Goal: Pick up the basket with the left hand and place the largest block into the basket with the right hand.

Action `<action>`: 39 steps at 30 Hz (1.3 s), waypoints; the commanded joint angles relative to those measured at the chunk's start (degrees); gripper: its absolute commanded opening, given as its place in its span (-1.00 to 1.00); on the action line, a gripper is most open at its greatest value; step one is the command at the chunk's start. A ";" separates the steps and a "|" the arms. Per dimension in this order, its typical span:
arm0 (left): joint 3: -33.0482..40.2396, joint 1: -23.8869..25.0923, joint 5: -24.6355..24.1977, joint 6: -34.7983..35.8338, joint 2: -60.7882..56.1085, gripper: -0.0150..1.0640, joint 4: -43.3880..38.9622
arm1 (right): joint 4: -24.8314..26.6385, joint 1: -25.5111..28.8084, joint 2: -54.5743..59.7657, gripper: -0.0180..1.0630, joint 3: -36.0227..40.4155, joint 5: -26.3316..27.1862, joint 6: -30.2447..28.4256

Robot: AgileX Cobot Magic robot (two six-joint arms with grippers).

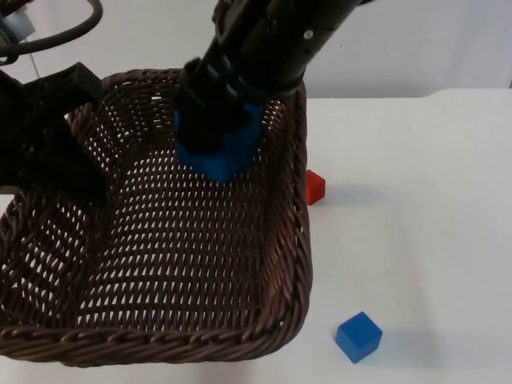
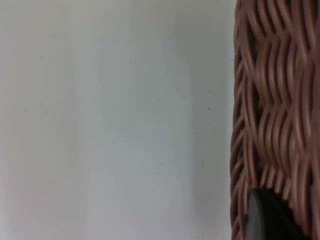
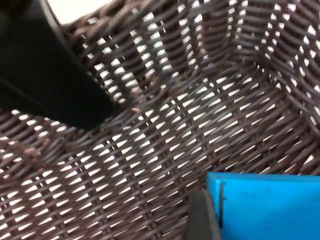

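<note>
A: Step in hand?
B: Placement. The large blue block (image 1: 220, 152) is held clamped in the right end effector (image 1: 214, 120), inside the wicker basket (image 1: 160, 336), above its woven floor near the far wall.
A: The basket?
B: Gripped at its left wall by the left end effector (image 1: 60, 144), apparently raised off the worktop (image 1: 416, 200).
A: Next?
B: Release is judged due; a red block (image 1: 315, 187) and a small blue block (image 1: 358, 337) lie outside.

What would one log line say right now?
left gripper: holds basket | right gripper: big blue block over basket | small blue, red: on table
</note>
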State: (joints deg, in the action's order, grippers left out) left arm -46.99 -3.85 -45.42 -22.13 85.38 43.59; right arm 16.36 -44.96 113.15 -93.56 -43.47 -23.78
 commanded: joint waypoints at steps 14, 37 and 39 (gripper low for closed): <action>-0.01 -0.07 -0.31 0.10 -0.82 -0.98 0.99 | 0.07 -0.33 -0.50 0.40 -0.65 -0.39 -0.31; -0.01 -0.07 -0.11 0.10 -0.82 -0.98 0.83 | 0.07 -0.33 -22.34 0.40 3.15 -7.56 -0.31; -0.01 -0.07 -0.11 0.10 -0.82 -0.98 0.83 | 0.07 -0.33 -23.39 0.40 4.77 -6.47 -0.31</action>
State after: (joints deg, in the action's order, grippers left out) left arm -46.90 -3.85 -45.30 -22.13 85.38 43.00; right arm 16.36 -44.96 90.56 -89.46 -50.55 -23.78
